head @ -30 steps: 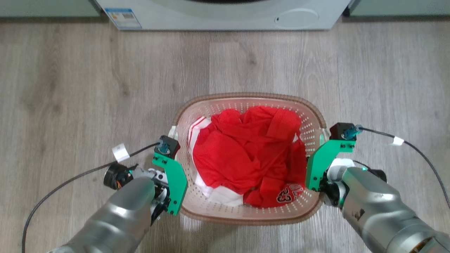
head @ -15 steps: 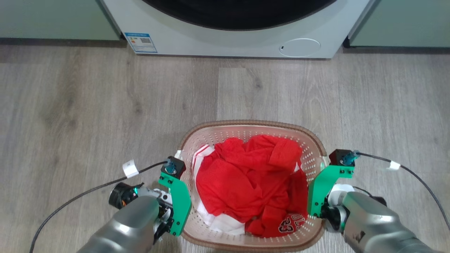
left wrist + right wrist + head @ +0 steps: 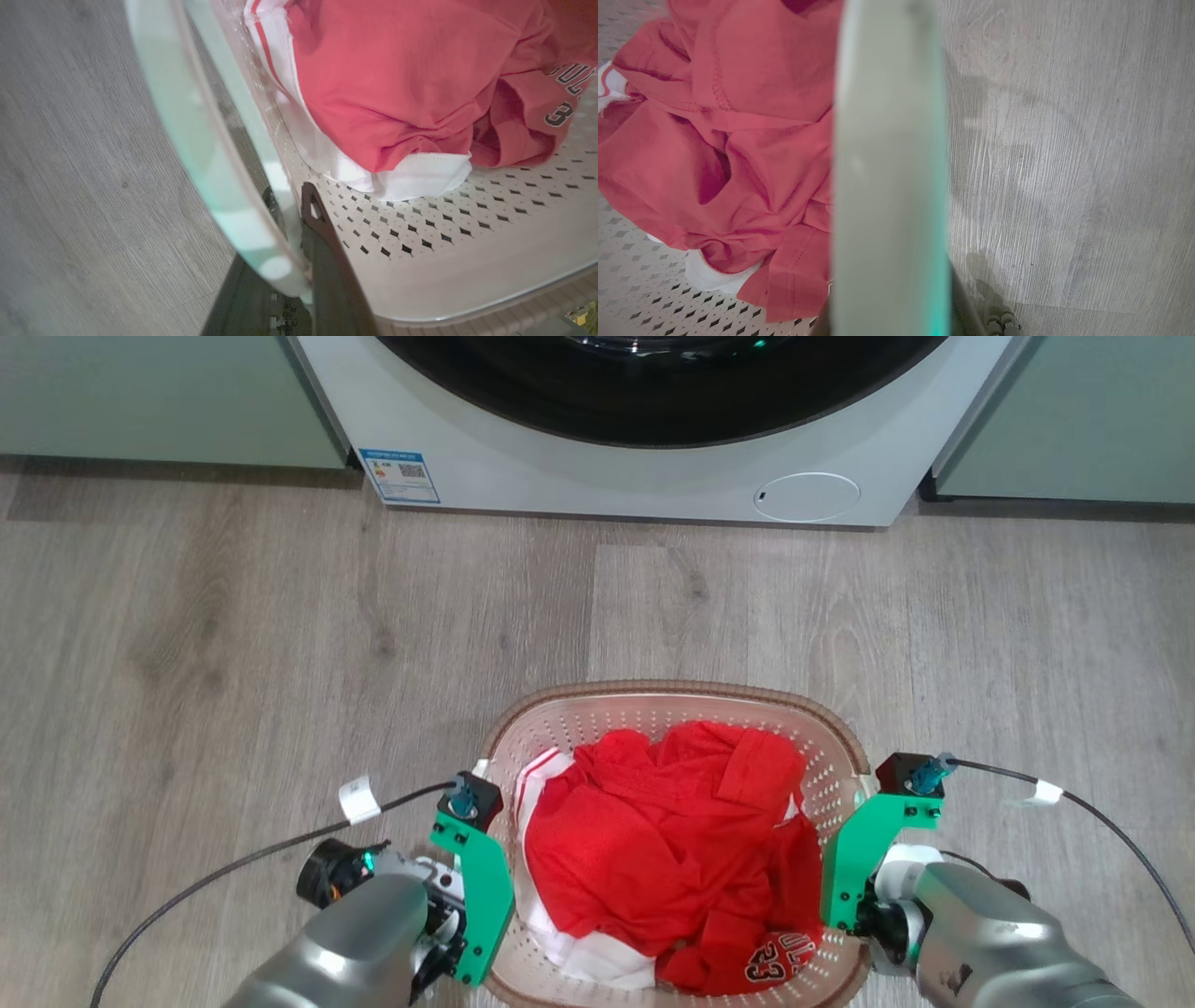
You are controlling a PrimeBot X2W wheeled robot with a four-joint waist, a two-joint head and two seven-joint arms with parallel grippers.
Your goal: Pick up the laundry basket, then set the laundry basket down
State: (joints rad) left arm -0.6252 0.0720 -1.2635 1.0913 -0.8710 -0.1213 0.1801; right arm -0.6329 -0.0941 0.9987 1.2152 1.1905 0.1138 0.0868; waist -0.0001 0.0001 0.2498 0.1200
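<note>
Since a second ago the whole head view has shifted, so the camera has moved: more of the white front-loading washing machine [image 3: 653,476] with its dark round door now shows. The small cream perforated plastic laundry basket [image 3: 672,695] with the brown woven-look rim sits between the two arms as before.

Left of the basket: left gripper [image 3: 292,200] clamped on the basket's left side. One dark finger [image 3: 322,233] lies inside against the perforated wall, and the other is outside it, partly hidden behind the blurred white side handle [image 3: 187,116].

In the basket: crumpled red and white garments [image 3: 653,840], one with a printed number.

Right of the basket: right gripper [image 3: 889,319] at the basket's right white handle [image 3: 889,140], which runs up between its finger bases. The fingertips are hidden, but the grip appears closed on it.

Grey wood-look plank floor [image 3: 233,644] all round the basket; the washing machine is beyond its far rim.
</note>
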